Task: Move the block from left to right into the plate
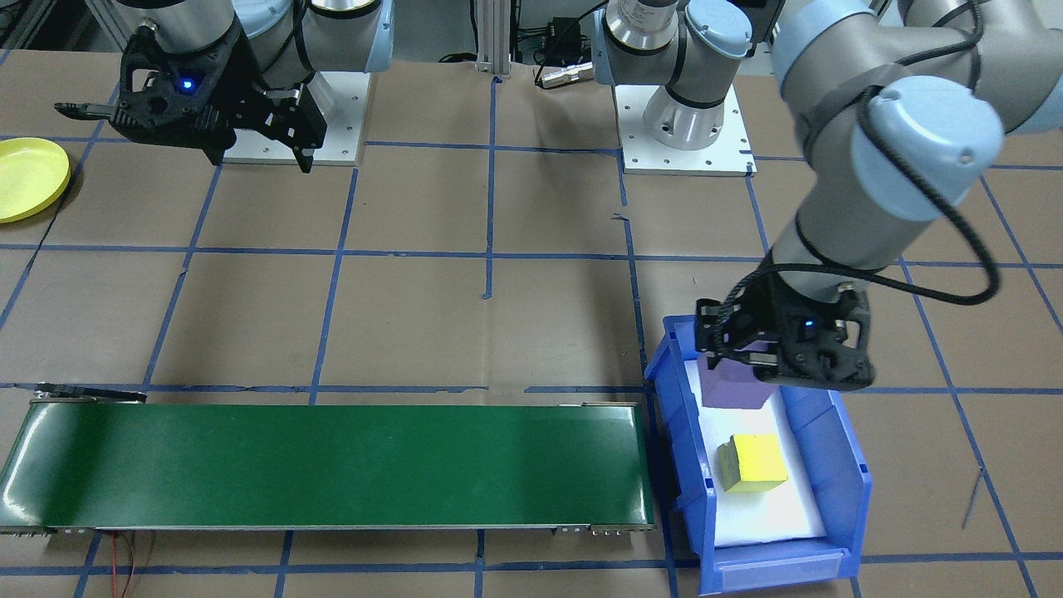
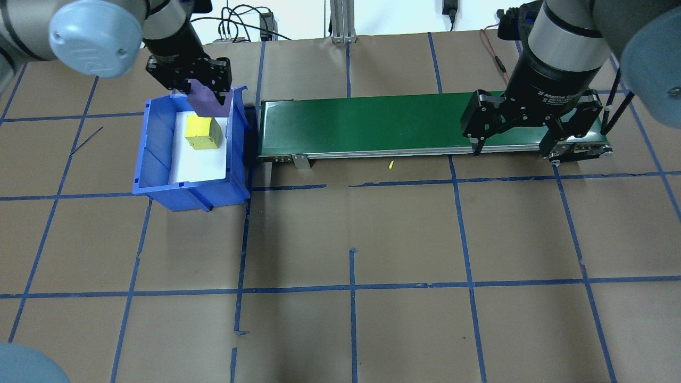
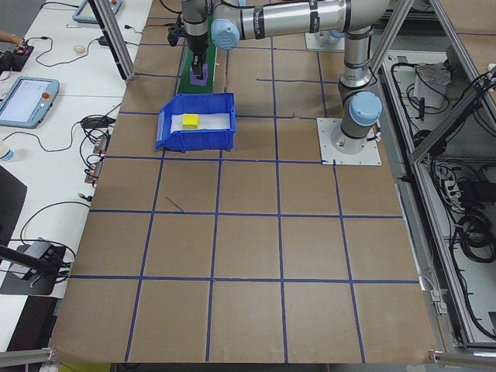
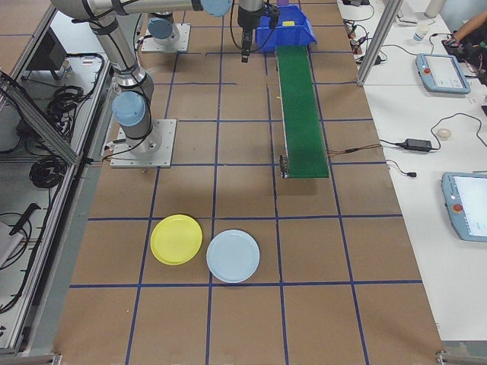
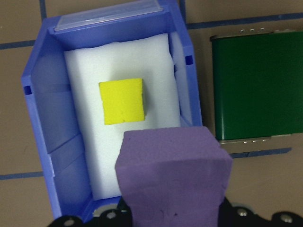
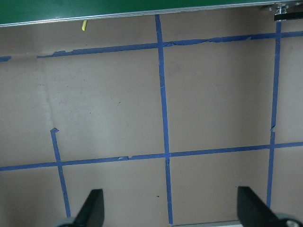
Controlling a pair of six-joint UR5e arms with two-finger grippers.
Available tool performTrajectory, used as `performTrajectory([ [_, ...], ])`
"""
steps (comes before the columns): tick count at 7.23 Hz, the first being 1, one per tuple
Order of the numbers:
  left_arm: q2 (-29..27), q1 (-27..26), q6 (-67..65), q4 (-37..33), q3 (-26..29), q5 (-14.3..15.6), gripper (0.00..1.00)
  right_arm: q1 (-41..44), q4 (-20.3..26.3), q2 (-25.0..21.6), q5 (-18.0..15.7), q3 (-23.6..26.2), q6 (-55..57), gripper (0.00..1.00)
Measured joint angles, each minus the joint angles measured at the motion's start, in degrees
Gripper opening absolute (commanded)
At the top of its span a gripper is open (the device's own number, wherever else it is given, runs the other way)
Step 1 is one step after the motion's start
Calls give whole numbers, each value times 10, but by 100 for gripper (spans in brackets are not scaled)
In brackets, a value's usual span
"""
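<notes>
Front-facing view: the left hand point(image 1: 751, 353) grips a purple block point(image 1: 734, 389) and holds it above the blue bin point(image 1: 839, 465), at 12 o'clock from the yellow block point(image 1: 754, 461) lying on white foam. The right hand point(image 1: 278, 124) hangs wide apart, holding nothing, over the worktop point(image 1: 498, 332); the yellow plate point(image 1: 29, 177) lies at the 9 o'clock edge.

Overhead view: the green conveyor point(image 2: 372, 125) runs from the bin toward 3 o'clock, its far end beneath the right hand.

Right-side view: the yellow plate sits just beside a pale blue plate point(image 4: 233, 255), at its 9 o'clock, well apart from the conveyor's end.

Left wrist view: the purple block fills the 6 o'clock foreground, still over the bin floor; the conveyor's near end lies at 3 o'clock.

Judgement: the block appears lifted for transfer. Done well, it should rise clear of the bin wall, travel toward 3 o'clock, and be released low and flat on the belt's centreline to avoid tumbling.
</notes>
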Motion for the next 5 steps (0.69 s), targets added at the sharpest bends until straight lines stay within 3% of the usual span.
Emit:
performTrajectory([
  [4, -86, -62, -60, 107, -3, -5, 33, 0, 1, -2, 0, 0, 0, 100],
  [5, -99, -64, -66, 117, -4, -6, 53, 0, 1, -2, 1, 0, 0, 100],
])
